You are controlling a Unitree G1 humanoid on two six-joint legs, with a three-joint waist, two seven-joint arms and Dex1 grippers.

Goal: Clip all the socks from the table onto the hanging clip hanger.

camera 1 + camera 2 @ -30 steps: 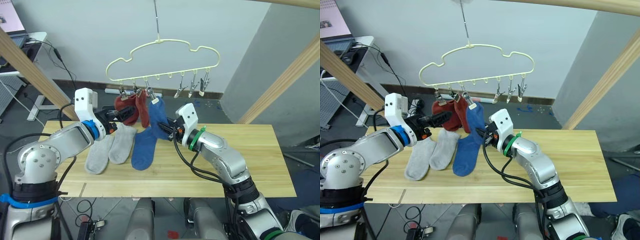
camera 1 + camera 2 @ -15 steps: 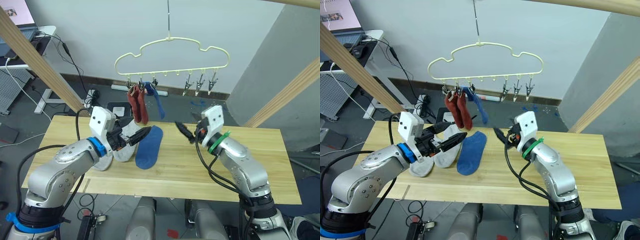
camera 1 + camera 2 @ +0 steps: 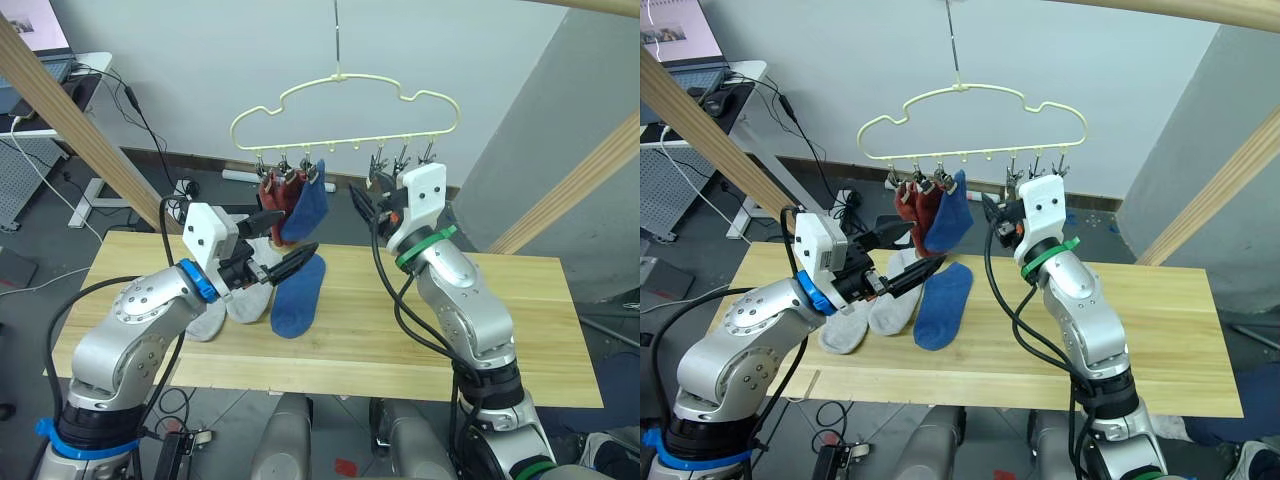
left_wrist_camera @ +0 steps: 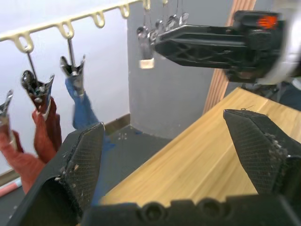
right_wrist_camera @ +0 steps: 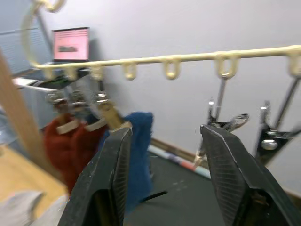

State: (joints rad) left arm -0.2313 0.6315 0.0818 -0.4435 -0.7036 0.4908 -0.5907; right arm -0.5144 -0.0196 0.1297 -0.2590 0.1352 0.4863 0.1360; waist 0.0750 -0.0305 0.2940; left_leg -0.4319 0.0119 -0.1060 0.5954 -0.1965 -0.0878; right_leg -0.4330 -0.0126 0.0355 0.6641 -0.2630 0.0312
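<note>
Hanger has 2 red socks + 1 blue sock clipped. Grey pair & other blue lie near table mid-left. Both pincers, left and right, apart w/ nothing in them.

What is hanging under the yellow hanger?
Under the hanger, two red socks and one blue sock hang from clips. Three clips are empty. The red socks overlap, hiding part of each other.

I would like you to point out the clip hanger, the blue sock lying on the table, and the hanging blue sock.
clip hanger (image 3: 345, 84): left eye view, on its wavy top wire.
blue sock on the table (image 3: 298, 297): left eye view, on its middle.
hanging blue sock (image 3: 308, 212): left eye view, on its body below the clip.
</note>
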